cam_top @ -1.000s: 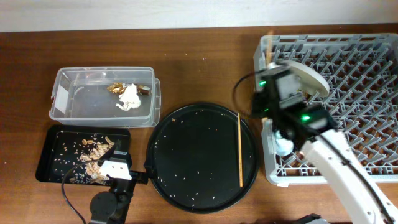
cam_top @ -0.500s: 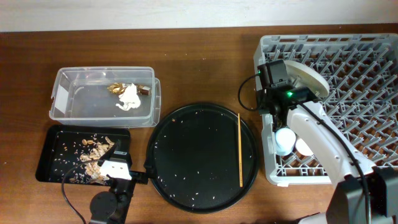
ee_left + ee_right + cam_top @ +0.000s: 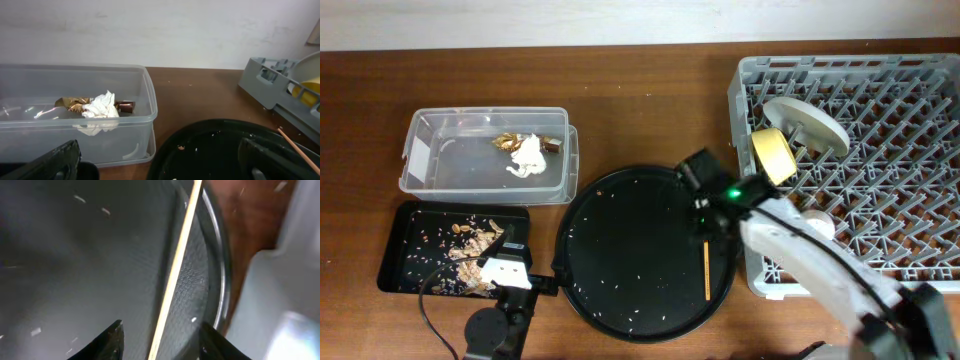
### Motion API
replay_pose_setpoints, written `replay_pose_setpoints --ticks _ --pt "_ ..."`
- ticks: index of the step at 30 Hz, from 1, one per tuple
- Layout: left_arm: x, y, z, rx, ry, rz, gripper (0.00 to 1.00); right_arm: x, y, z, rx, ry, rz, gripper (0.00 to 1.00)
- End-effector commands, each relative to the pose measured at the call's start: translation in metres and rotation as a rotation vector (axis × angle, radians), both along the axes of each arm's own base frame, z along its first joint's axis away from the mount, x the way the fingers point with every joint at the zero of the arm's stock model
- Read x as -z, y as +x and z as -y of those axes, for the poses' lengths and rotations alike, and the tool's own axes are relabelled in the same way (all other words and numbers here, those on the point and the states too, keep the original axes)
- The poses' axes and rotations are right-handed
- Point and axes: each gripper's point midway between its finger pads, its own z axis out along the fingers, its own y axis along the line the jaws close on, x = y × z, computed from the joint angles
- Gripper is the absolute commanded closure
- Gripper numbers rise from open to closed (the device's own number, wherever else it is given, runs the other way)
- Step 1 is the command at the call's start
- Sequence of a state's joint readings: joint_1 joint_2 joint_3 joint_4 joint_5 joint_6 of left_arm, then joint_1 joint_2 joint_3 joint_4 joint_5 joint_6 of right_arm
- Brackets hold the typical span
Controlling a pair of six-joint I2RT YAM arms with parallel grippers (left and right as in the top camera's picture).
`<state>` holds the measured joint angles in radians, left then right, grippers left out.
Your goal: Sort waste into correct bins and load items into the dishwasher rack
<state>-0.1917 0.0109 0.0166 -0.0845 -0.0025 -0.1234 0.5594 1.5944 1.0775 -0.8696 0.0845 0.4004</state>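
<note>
**Step in hand (judged):** pick-up of the thin wooden chopstick (image 3: pixel 176 275), the one loose item in view, bound for the large light-grey lattice dishwasher rack (image 3: pixel 880 230).

**Right claw** (image 3: pixel 161 337): spread apart, holding nothing. Its dark fingers (image 3: pixel 112 340) straddle the chopstick, which runs lengthwise through the gap; no contact can be seen. Beneath the claw is the large round black tray (image 3: pixel 620 250), flecked with pale crumbs. The rack stands just beside the claw, on its outer side.

**Left claw** (image 3: pixel 160 150): spread apart, holding nothing, well apart from the right claw.
- Under it: the shallow black rectangular tray (image 3: pixel 395 250) with brown crumbly food scraps (image 3: pixel 470 248).
- Ahead of it: the clear plastic rectangular tub (image 3: pixel 147 100) holding the crumpled white napkin (image 3: pixel 100 107) and the small gold-brown foil wrapper (image 3: pixel 70 103).

**In the rack, beyond the right claw:** the pale grey-green round plate (image 3: pixel 807 125) stands on edge, with the yellow bowl (image 3: pixel 772 155) against it. The cups are too covered by the arm to tell.

**Next move (judged):** lower to the tray surface, centred on the stick, then close squarely. A thin stick lying flat may roll or slip free.

**Writing:** none legible, no brand. There is a green indicator lamp (image 3: pixel 730 193) on the right arm.
</note>
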Motion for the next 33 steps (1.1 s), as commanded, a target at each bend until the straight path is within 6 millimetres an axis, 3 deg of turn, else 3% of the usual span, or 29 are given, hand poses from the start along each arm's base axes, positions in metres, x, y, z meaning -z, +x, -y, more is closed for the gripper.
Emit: replay_pose_setpoints --ticks 1,4,5,7,9,11,15,17,18,20,22,25,28,30,33 --pt "0.002 0.000 0.003 0.015 0.011 0.003 0.01 0.041 -0.009 0.010 0.065 -0.065 -0.074 0.53" --pt "0.002 0.000 0.003 0.015 0.011 0.003 0.01 0.066 -0.018 0.012 0.078 -0.099 -0.154 0.62" --pt "0.002 0.000 0.003 0.015 0.011 0.003 0.01 0.073 -0.023 0.009 0.075 -0.088 -0.192 0.79" --pt "0.002 0.000 0.003 0.015 0.011 0.003 0.01 0.076 -0.028 0.004 0.072 -0.060 -0.224 0.96" --pt "0.002 0.000 0.003 0.015 0.011 0.003 0.01 0.065 -0.023 0.000 0.070 -0.035 -0.193 0.96" --pt "0.002 0.000 0.003 0.015 0.011 0.003 0.01 0.042 -0.012 -0.003 0.067 -0.011 -0.121 0.96" --pt "0.002 0.000 0.003 0.015 0.011 0.003 0.01 -0.051 0.033 0.004 0.001 -0.019 0.214 0.96" --pt "0.002 0.000 0.003 0.015 0.011 0.003 0.01 -0.090 0.052 0.027 0.025 -0.126 0.394 0.96" --pt "0.002 0.000 0.003 0.015 0.011 0.003 0.01 -0.119 0.064 0.052 0.103 -0.236 0.536 0.96" --pt "0.002 0.000 0.003 0.015 0.011 0.003 0.01 -0.139 0.081 0.074 0.156 -0.341 0.641 0.96" --pt "0.002 0.000 0.003 0.015 0.011 0.003 0.01 -0.135 0.091 0.078 0.156 -0.355 0.645 0.96" --pt "0.002 0.000 0.003 0.015 0.011 0.003 0.01 -0.115 0.116 0.094 0.132 -0.430 0.615 0.96" --pt "0.002 0.000 0.003 0.015 0.011 0.003 0.01 -0.101 0.121 0.111 0.162 -0.461 0.572 0.96" --pt "0.002 0.000 0.003 0.015 0.011 0.003 0.01 -0.104 0.121 0.120 0.186 -0.464 0.574 0.96" --pt "0.002 0.000 0.003 0.015 0.011 0.003 0.01 -0.105 0.123 0.114 0.189 -0.402 0.580 0.96"
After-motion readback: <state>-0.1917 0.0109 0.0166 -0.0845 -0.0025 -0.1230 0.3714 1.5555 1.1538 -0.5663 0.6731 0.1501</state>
